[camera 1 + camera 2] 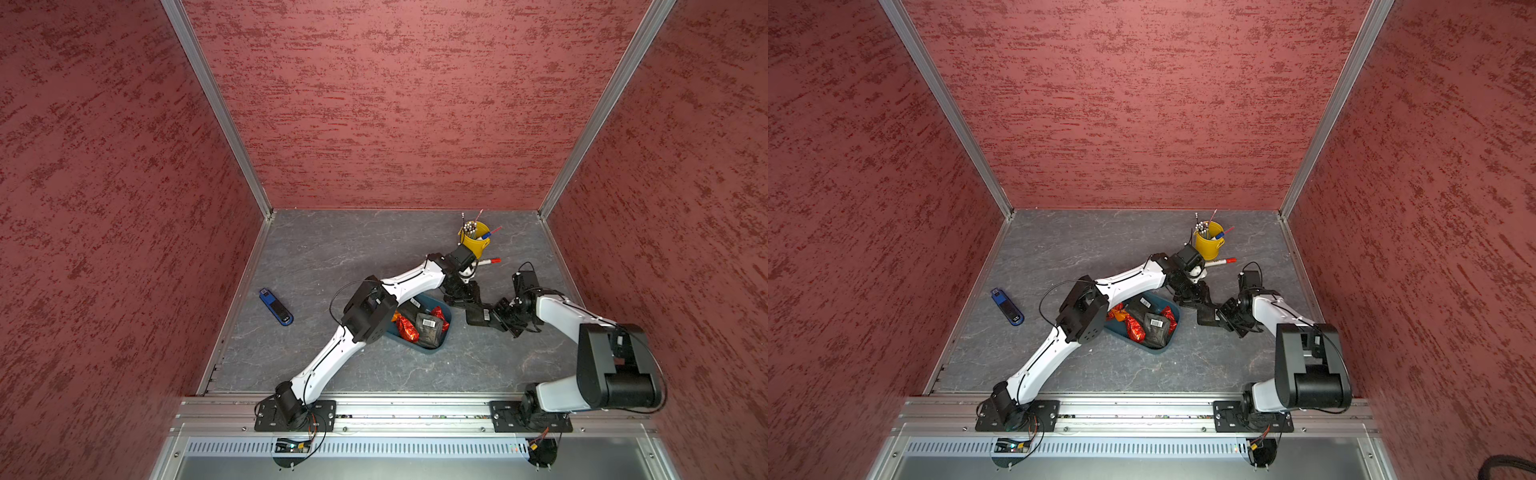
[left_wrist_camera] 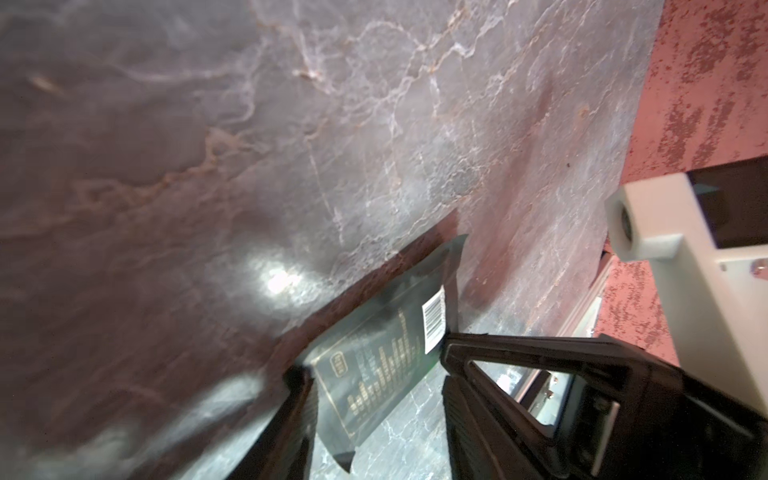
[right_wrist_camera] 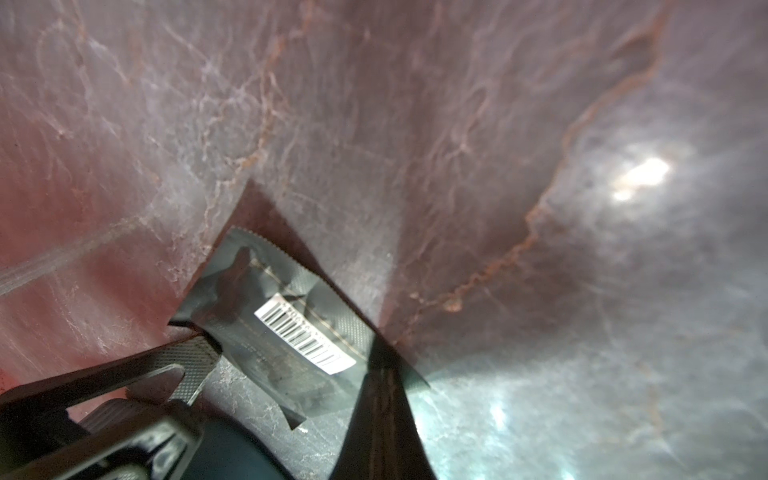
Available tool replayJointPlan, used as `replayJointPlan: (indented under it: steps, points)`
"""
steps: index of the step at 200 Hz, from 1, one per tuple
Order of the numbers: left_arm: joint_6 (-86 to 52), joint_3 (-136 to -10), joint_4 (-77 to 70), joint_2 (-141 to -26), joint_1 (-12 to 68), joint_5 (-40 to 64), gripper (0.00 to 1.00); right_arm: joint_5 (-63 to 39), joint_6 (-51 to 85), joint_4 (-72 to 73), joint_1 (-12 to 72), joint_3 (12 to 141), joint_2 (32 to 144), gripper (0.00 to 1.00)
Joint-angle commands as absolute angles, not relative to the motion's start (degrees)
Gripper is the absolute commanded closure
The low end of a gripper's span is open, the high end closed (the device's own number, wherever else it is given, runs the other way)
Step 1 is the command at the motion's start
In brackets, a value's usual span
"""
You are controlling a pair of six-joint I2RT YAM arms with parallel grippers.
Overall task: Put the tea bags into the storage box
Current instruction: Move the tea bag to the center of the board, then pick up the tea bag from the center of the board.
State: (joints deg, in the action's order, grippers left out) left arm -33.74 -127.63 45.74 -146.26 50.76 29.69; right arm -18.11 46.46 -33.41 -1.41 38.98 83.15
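Observation:
The storage box [image 1: 436, 347] [image 1: 1158, 348] is a dark teal tray at mid-table. It holds red foil tea bags [image 1: 406, 328] [image 1: 1136, 328] and two black barcode ones [image 1: 430, 326]. Just right of the box, another black tea bag [image 1: 478, 316] [image 2: 374, 365] [image 3: 291, 332] hangs a little above the table. My right gripper [image 1: 492, 316] [image 3: 376, 349] is shut on its edge by the barcode. My left gripper [image 1: 471, 301] [image 2: 374, 374] stands open around the same packet. One of its fingers [image 2: 301, 399] touches a corner, and floor shows beside the other.
A yellow cup of pens [image 1: 476, 241] stands behind the grippers, with a red-and-white marker [image 1: 488, 262] lying next to it. A blue block [image 1: 276, 307] lies at the left near the wall. The left arm's elbow [image 1: 368, 309] overhangs the box's left part.

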Motion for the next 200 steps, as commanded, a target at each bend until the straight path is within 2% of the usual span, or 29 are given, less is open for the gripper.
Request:
replayJointPlan:
  steps: [1,100,200]
  points:
    - [-31.6,-128.8,48.0,-146.0,50.2,26.8,0.47,-16.3,45.9,-34.6,-1.7,37.6,85.4,1.00]
    - [-31.2,-128.6,48.3,-145.9,49.1,27.2,0.47,-16.5,45.6,-35.0,-1.7,37.3,84.9,1.00]
    - [-33.7,-128.6,45.3,-147.9,51.3,29.2,0.47,-18.3,45.4,-34.0,-1.7,37.3,85.6,1.00]
